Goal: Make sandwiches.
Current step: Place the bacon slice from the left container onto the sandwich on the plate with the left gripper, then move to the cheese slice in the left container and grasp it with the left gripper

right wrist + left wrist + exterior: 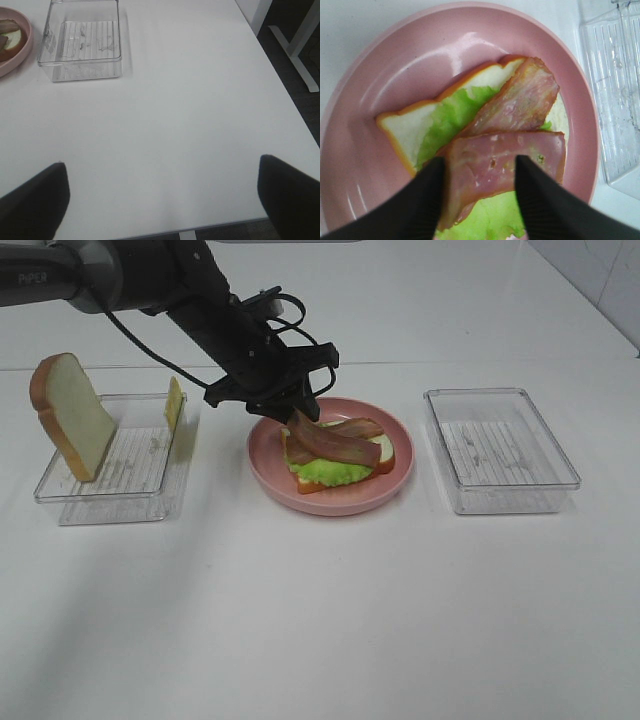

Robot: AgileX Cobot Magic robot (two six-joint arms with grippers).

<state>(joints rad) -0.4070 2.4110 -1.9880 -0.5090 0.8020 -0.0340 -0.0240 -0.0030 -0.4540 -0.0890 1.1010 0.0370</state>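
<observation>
The half-built sandwich sits open-faced on a round, glossy pink plate [330, 502] at the middle of the white bench [320, 620]; its base is a square white bread slice [407, 131] with a tan crust, lying flat; ruffled green lettuce [451, 117] covers it; two brown, marbled bacon strips [526, 99] lie on top. In the high view their long axes run roughly left to right and meet in a shallow V on the side toward the left arm. The left fingers [415, 205], black and ribbed, stand partly apart over the nearer strip [542, 150]; its near end is raised up between their tips. The second bread slice [72, 418] stands on edge in the clear ridged plastic tray [100, 502] left of the plate, leaning against its outer wall; a thin yellow cheese slice [174, 403] leans on the opposite wall. A matching tray [500, 498] lies right of the plate. The right fingers [35, 200] are spread wide over bare bench, holding nothing.
</observation>
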